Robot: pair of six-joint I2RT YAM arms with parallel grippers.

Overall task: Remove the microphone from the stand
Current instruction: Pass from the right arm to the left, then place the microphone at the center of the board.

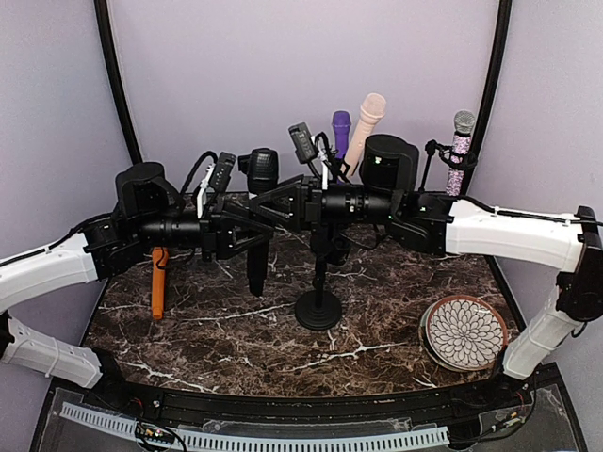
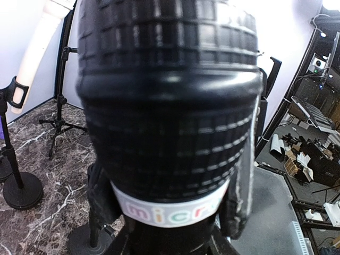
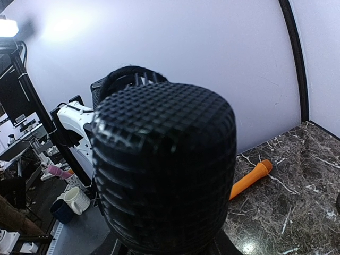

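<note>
A black microphone (image 1: 255, 268) with a grille head hangs upright above the table, left of the black round-base stand (image 1: 318, 309) and apart from it. My left gripper (image 1: 250, 231) is shut on it around the middle of the handle. In the left wrist view its fingers (image 2: 239, 202) are below the white lettered band and the microphone (image 2: 170, 106) fills the frame. My right gripper (image 1: 266, 209) reaches in from the right with its jaws shut on the microphone's upper body. In the right wrist view the head (image 3: 164, 170) hides the jaws.
An orange microphone (image 1: 157, 282) lies at the left of the marble table, also in the right wrist view (image 3: 249, 180). A patterned plate (image 1: 464, 331) sits front right. Purple (image 1: 340, 127), beige (image 1: 366, 127) and glitter (image 1: 459, 151) microphones stand at the back among other stands.
</note>
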